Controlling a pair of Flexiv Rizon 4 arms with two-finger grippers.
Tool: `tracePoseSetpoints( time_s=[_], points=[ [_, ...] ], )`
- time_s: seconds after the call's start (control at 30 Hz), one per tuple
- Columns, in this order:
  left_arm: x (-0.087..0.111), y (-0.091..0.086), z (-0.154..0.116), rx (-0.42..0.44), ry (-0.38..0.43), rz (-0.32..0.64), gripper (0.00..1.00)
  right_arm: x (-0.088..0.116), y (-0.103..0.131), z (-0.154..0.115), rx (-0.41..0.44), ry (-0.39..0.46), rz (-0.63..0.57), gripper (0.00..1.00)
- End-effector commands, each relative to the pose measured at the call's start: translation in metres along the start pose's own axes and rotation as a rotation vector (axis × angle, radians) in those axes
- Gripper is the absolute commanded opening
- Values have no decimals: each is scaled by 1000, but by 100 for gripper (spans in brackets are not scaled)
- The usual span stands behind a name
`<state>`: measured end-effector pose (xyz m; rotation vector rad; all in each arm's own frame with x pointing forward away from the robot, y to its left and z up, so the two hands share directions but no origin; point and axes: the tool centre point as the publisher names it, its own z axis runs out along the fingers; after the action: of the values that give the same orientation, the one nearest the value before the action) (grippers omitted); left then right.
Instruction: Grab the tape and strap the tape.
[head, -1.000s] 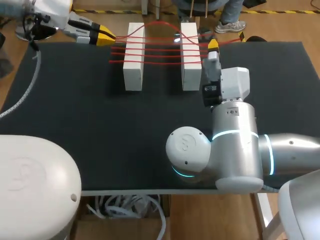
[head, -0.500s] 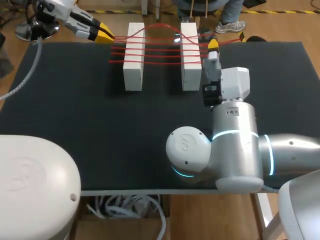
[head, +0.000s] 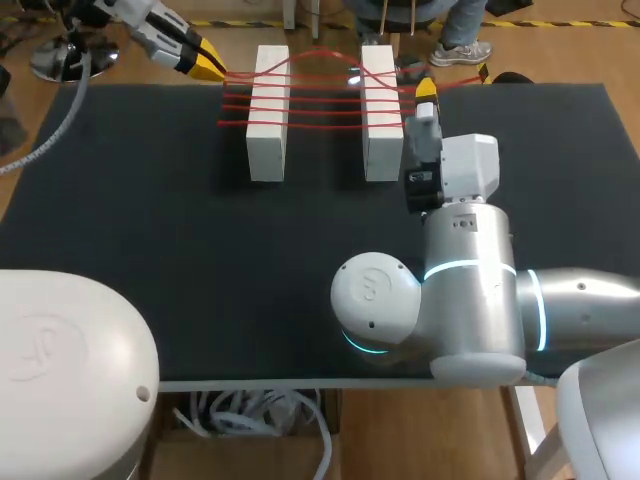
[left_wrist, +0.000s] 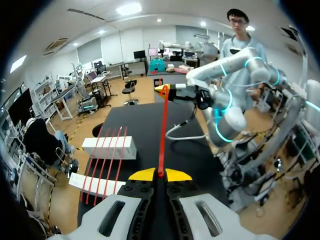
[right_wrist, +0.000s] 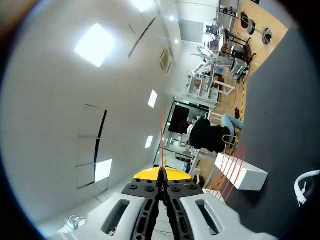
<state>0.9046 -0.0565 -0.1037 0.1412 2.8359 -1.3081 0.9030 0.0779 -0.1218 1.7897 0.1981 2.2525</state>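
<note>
Two white blocks (head: 268, 115) (head: 380, 115) stand side by side at the table's far edge, with several strands of red tape (head: 320, 100) stretched across both. My left gripper (head: 208, 62) is past the far left of the blocks, shut on the tape's end. In the left wrist view the tape (left_wrist: 163, 130) runs from the left gripper (left_wrist: 160, 174) past the blocks (left_wrist: 109, 146) to my right gripper (left_wrist: 167, 90). The right gripper (head: 425, 88) is just right of the right block, shut on the tape (right_wrist: 161, 142); its tips (right_wrist: 162, 173) pinch the strand.
The black table (head: 150, 250) is bare in front of the blocks. My right arm's elbow and forearm (head: 470, 300) hang over the front right part. The left arm's cable (head: 50, 150) trails over the table's left edge.
My left gripper has turned a little with the tape's end, the top strand keeping about the same arc. The right arm has stayed still.
</note>
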Motion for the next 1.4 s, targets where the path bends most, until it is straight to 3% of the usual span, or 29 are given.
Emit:
tracePoseSetpoints(
  time_s=[0.03,0.67,1.4],
  points=[
    [-3,-7,-1,-53,0,-6,0,1,2,1,3,-3,-1,0],
    [0,-20,-5,-195,23,24,0,1,2,1,3,-3,-1,0],
    [1,-19,-1,-198,20,13,0,1,2,1,3,-3,-1,0]
  ],
)
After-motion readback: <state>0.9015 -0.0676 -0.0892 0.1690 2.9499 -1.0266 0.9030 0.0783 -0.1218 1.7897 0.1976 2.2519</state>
